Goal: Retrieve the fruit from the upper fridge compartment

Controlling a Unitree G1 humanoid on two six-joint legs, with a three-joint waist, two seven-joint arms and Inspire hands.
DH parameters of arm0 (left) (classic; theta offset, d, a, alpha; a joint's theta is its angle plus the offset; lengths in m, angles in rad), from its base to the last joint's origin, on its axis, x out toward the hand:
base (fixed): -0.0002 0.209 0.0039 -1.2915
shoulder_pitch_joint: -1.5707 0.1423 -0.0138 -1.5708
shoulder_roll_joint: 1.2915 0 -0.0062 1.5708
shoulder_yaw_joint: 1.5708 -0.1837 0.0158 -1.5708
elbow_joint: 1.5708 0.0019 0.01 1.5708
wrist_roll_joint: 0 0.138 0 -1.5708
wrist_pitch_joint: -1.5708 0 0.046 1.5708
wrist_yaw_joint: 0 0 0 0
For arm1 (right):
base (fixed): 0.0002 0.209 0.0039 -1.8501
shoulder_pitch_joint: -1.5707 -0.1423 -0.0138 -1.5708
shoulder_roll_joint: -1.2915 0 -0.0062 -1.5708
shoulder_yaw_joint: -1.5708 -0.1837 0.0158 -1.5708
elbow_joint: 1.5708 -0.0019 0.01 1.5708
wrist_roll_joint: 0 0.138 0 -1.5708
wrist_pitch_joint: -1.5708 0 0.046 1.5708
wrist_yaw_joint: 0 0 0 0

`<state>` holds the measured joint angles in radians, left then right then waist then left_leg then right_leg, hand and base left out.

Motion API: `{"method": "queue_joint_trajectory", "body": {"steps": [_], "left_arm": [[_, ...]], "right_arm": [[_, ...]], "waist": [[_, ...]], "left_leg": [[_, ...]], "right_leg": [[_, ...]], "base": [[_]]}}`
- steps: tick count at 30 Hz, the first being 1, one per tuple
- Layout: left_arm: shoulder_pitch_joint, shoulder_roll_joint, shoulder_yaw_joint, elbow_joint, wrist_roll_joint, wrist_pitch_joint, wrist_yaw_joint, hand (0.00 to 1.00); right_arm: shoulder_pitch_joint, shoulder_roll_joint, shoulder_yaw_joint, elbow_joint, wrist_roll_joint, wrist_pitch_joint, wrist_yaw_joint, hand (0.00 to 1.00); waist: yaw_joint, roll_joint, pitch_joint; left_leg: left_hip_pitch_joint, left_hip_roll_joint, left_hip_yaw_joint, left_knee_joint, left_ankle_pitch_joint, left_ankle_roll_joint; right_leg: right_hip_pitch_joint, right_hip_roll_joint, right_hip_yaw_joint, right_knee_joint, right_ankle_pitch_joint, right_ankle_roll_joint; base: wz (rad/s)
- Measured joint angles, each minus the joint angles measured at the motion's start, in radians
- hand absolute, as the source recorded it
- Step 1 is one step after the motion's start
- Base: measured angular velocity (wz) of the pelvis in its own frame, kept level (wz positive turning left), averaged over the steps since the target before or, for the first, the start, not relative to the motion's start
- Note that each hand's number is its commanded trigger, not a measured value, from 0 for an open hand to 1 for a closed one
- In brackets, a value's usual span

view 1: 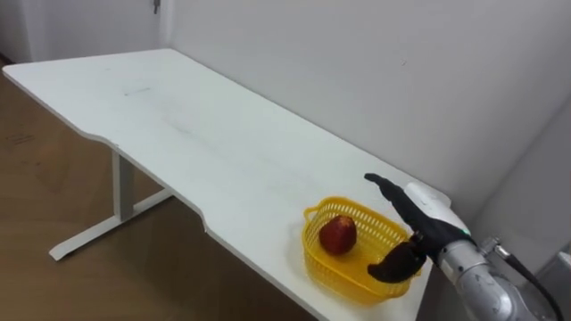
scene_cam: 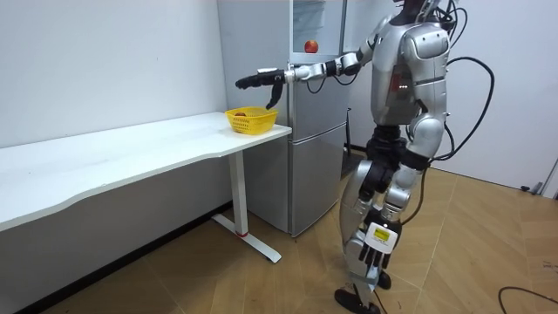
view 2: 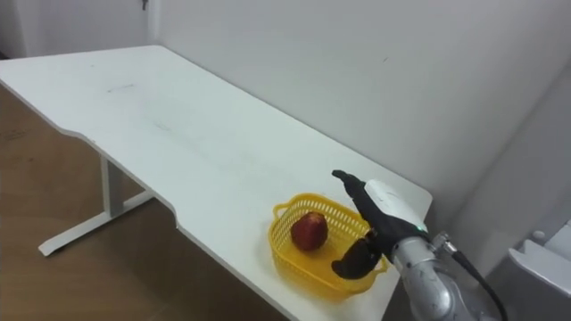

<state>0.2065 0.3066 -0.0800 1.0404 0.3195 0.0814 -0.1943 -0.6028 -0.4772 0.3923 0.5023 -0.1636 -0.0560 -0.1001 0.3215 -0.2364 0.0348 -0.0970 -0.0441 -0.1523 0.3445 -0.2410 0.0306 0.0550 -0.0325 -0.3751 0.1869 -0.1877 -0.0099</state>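
A red apple lies in a yellow plastic basket at the near right end of the white table. My right hand hovers over the basket's right side, open, fingers stretched toward the wall and thumb pointing down, holding nothing. In the room view I stand in front of the grey fridge, with my right arm reaching out to the basket and the right hand above it. My left hand hangs at my side with relaxed fingers.
The long table runs along the white wall on a white leg frame over a wooden floor. The fridge stands just past the table's end, its upper compartment stands open, and a small red round thing sits inside it.
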Motion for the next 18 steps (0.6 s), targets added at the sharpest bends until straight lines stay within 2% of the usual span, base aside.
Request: {"method": "queue_joint_trajectory", "body": {"steps": [2,4,6,7,8,9,11,13,14,16,18], "left_arm": [[0.018,-0.011,0.002,-0.001,0.0,-0.001,0.011,0.0],[0.046,-0.017,0.012,-0.006,0.002,-0.001,0.017,0.0],[0.06,-0.021,0.025,-0.019,0.009,-0.001,0.017,0.0],[0.061,-0.023,0.031,-0.02,0.009,-0.005,0.017,0.0],[0.061,-0.023,0.032,-0.02,0.007,-0.008,0.017,0.0],[0.063,-0.025,0.032,-0.02,0.007,-0.017,0.019,0.0],[0.069,-0.037,0.037,-0.022,0.006,-0.024,0.034,0.0],[0.087,-0.059,0.059,-0.028,0.006,-0.029,0.038,0.0],[0.091,-0.061,0.061,-0.028,0.006,-0.032,0.038,0.0],[0.114,-0.065,0.077,-0.027,0.006,-0.039,0.042,0.0],[0.12,-0.066,0.078,-0.025,0.006,-0.039,0.05,0.0]], "right_arm": [[0.0,0.001,-0.027,-0.061,0.003,0.0,-0.005,0.0],[0.001,0.001,-0.052,-0.14,0.008,-0.011,-0.03,0.0],[0.009,0.005,-0.084,-0.188,0.013,-0.019,-0.042,0.0],[0.024,0.008,-0.109,-0.227,0.02,-0.023,-0.052,0.0],[0.036,0.008,-0.118,-0.248,0.03,-0.028,-0.059,0.0],[0.056,0.011,-0.138,-0.284,0.042,-0.041,-0.068,0.0],[0.097,0.013,-0.172,-0.359,0.044,-0.054,-0.087,0.0],[0.139,0.017,-0.216,-0.466,0.044,-0.066,-0.13,0.0],[0.149,0.018,-0.227,-0.49,0.045,-0.07,-0.142,0.0],[0.167,0.025,-0.266,-0.548,0.05,-0.094,-0.186,0.0],[0.195,0.028,-0.311,-0.577,0.051,-0.109,-0.212,0.0]], "waist": [[-0.016,0.017,-0.0023],[-0.042,0.031,-0.009],[-0.049,0.04,-0.0092],[-0.05,0.053,-0.0067],[-0.054,0.055,-0.0093],[-0.072,0.062,-0.0123],[-0.078,0.075,-0.0197],[-0.104,0.097,-0.0263],[-0.108,0.101,-0.0266],[-0.138,0.113,-0.0231],[-0.155,0.118,-0.0286]], "left_leg": [[0.002,0.001,0.013,-0.002,-0.001,0.002],[0.022,0.003,0.026,-0.007,-0.001,0.002],[0.047,0.013,0.041,-0.008,-0.001,0.003],[0.061,0.014,0.047,-0.011,-0.002,0.004],[0.067,0.015,0.047,-0.015,-0.002,0.004],[0.08,0.015,0.048,-0.025,-0.003,0.004],[0.093,0.018,0.063,-0.034,-0.003,0.005],[0.098,0.019,0.078,-0.041,-0.005,0.008],[0.104,0.02,0.084,-0.043,-0.005,0.008],[0.128,0.024,0.098,-0.055,-0.005,0.008],[0.136,0.03,0.12,-0.058,-0.006,0.008]], "right_leg": [[0.0,0.0,0.012,0.0,0.002,0.001],[0.007,0.0,0.022,0.001,0.002,0.001],[0.023,0.001,0.036,0.0,0.002,0.001],[0.033,0.002,0.044,-0.002,0.002,0.001],[0.037,0.002,0.044,-0.001,0.002,0.001],[0.046,0.002,0.047,-0.001,0.002,0.001],[0.049,0.002,0.057,0.0,0.002,0.001],[0.051,0.001,0.073,0.001,0.003,0.002],[0.053,0.001,0.075,0.002,0.003,0.002],[0.066,0.002,0.093,0.002,0.003,0.002],[0.064,0.005,0.106,0.004,0.004,0.002]], "base": [[-0.21],[-0.17],[-0.18],[-0.19],[-0.08],[-0.04],[-0.19],[-0.23],[-0.24],[-0.23],[-0.23]]}}
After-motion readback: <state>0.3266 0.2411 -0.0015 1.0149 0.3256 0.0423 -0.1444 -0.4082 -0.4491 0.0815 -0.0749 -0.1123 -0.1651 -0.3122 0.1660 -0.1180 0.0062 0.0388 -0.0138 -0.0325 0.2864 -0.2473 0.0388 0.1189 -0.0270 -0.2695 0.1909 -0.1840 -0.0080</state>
